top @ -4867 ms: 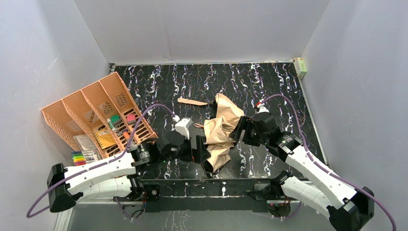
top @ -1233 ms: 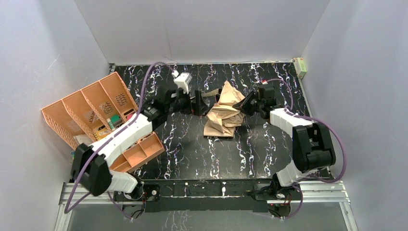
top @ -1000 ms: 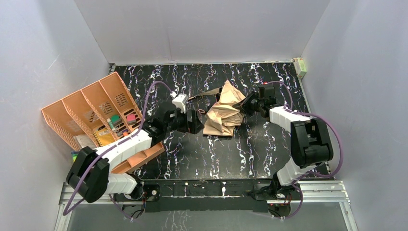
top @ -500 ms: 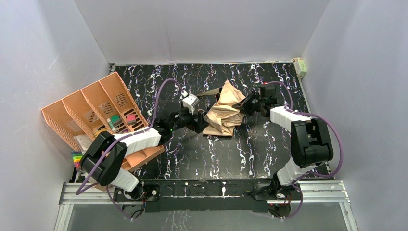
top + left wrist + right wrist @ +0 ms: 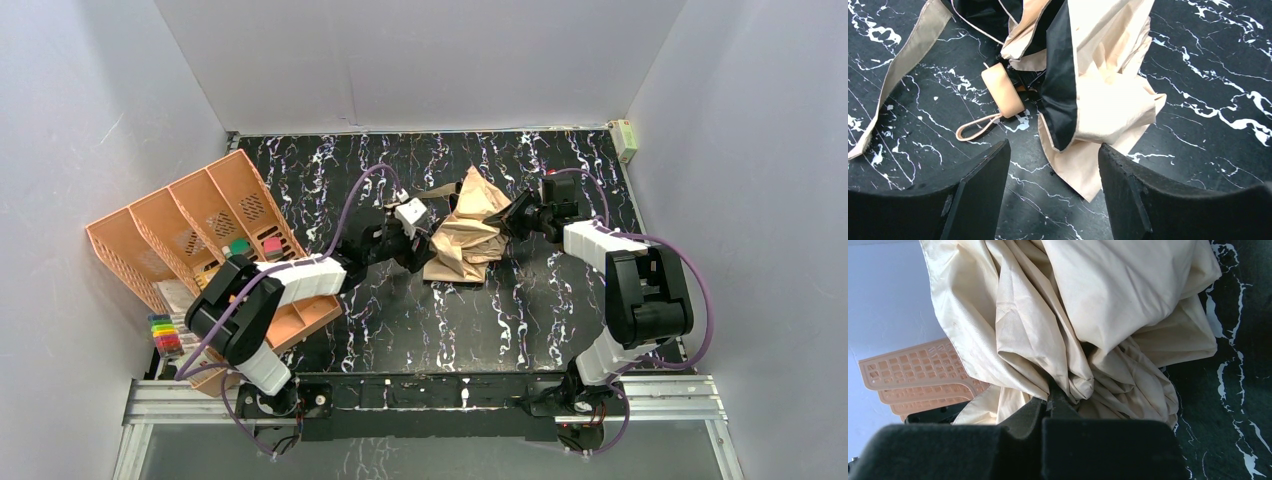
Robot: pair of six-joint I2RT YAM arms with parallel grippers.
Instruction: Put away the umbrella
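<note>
The umbrella point(image 5: 466, 236) lies collapsed and crumpled at the table's middle, tan outside and black inside point(image 5: 1060, 75). Its light-tan handle point(image 5: 1002, 90) with a loop cord point(image 5: 975, 127) points left, and its tan strap point(image 5: 903, 65) trails away over the table. My left gripper point(image 5: 420, 243) sits low at the umbrella's left edge. It is open point(image 5: 1054, 150), its jaws standing on either side of a canopy corner that lies on the table. My right gripper point(image 5: 510, 222) is at the umbrella's right side, shut point(image 5: 1050, 400) on a fold of tan canopy.
An orange desk organizer point(image 5: 200, 230) holding small items stands tilted at the left, also visible behind the canopy as an orange desk organizer point(image 5: 918, 375). Coloured markers point(image 5: 160, 330) lie by its near end. A small pale box point(image 5: 625, 138) sits at the back right corner.
My left arm has come from the near side toward the back, to the umbrella's left edge, and its jaws have narrowed. The right gripper has moved toward the back and shut on the canopy.
</note>
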